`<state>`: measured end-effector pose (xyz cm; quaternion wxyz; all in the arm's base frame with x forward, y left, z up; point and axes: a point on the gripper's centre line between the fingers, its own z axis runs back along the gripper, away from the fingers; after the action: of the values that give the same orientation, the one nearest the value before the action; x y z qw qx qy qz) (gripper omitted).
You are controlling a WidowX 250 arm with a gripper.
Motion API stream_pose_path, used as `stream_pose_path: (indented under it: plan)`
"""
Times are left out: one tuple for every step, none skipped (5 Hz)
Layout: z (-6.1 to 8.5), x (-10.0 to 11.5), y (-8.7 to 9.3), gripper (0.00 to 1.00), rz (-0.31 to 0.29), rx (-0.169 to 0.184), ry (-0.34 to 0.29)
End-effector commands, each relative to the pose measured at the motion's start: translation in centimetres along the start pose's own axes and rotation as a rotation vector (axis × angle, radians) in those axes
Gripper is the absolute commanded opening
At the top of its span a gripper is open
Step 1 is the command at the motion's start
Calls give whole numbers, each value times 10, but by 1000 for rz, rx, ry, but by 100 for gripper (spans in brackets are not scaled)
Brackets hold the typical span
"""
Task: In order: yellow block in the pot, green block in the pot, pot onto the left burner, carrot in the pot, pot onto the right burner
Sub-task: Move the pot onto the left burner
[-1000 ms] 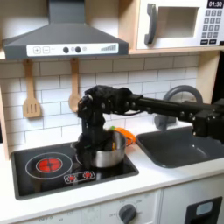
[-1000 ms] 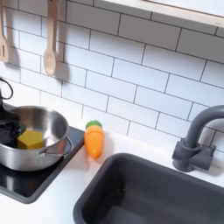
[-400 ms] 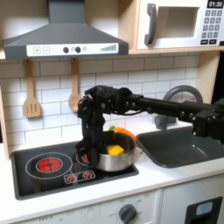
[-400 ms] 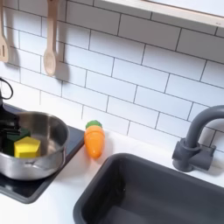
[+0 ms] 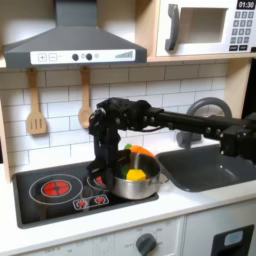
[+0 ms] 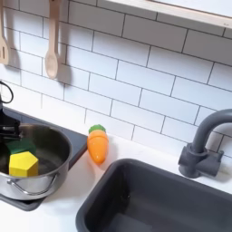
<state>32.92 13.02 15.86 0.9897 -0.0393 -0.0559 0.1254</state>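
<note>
Yellow block and green block are seen in the pot at the cooktop's right edge; carrot lies on the counter beside it. Gripper is placed at the pot's rim, jaws closed. Pot-to-left burner step is judged in hand: a leftward drag is needed.

A dark sink basin sits at the first exterior view's right, with a curved grey faucet rising behind it in the second exterior view. White subway tiles cover the back wall. Two wooden utensils hang there: a slotted spatula and a wooden spoon. A grey range hood hangs overhead, and a microwave is set into the upper cabinet. Oven knobs line the white front below.
</note>
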Motion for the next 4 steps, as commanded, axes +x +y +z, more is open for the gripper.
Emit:
stream_pose_path:
  plan:
    - [8,13,6,0,15,6,-23]
    - [11,22,17,0,33,8,-35]
    - [12,30,35,0,72,17,-38]
    - [11,37,48,0,91,22,-40]
